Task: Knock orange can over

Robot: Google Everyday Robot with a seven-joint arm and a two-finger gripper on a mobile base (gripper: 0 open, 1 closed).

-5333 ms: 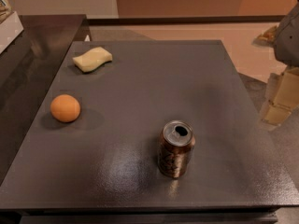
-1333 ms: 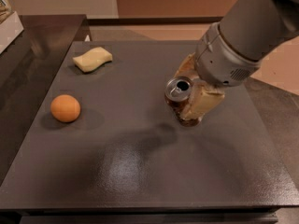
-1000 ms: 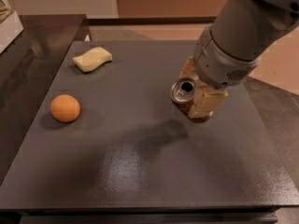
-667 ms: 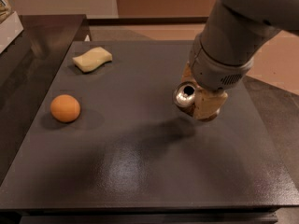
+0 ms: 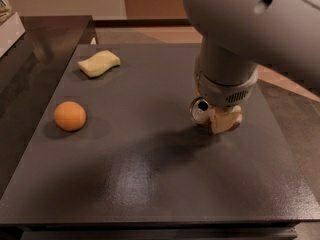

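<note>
The orange can (image 5: 200, 108) is tilted over on the right middle of the grey table (image 5: 150, 184), with its silver top and drinking hole facing left toward the camera. Most of its body is hidden behind my gripper. My gripper (image 5: 216, 120) comes down from the big grey arm (image 5: 235, 39) and its tan fingers (image 5: 229, 122) are around the can, low over the table surface.
A round matte orange fruit (image 5: 70, 116) lies at the left of the table. A pale yellow sponge (image 5: 99, 63) lies at the back left. A dark counter (image 5: 30, 59) adjoins the table's left side, with a white box (image 5: 10, 26) on it.
The can has left its upright spot near the front and moved back with my gripper. Over the last second gripper and can shifted slightly right and down, and the can tilted further.
</note>
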